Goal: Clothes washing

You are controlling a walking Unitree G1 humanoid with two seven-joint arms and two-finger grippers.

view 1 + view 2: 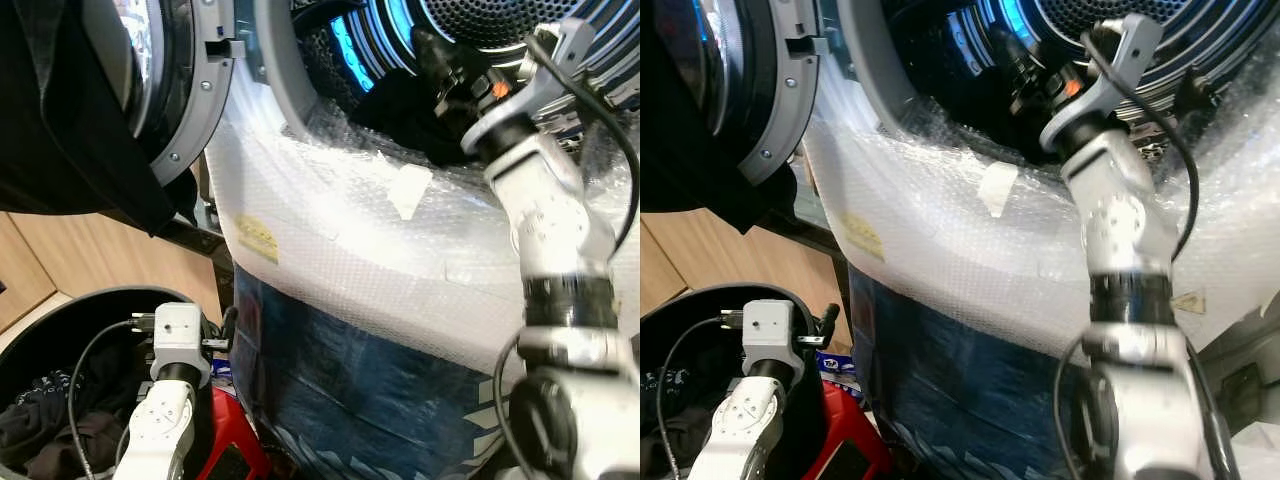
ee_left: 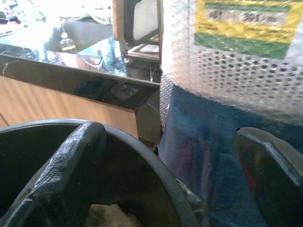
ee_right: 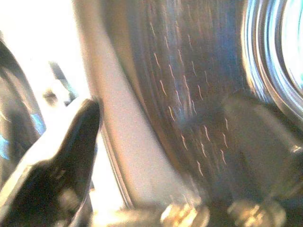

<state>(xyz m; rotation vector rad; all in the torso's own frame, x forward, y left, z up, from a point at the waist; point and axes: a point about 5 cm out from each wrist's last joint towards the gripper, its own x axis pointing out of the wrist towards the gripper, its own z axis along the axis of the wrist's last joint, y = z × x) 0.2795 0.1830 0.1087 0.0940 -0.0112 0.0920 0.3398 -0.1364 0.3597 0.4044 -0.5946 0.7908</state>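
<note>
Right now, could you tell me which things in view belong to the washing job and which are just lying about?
Job:
- washing machine drum
- open door
- dark garment at the drum's mouth
- black laundry basket with clothes
- right gripper, inside the drum
- left gripper, open over the basket

Lying about:
- bottle
- red object
- wooden cabinet

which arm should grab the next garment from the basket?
Left. Its gripper hangs open at the black basket's rim over the clothes. The right gripper is up inside the washer drum.
</note>
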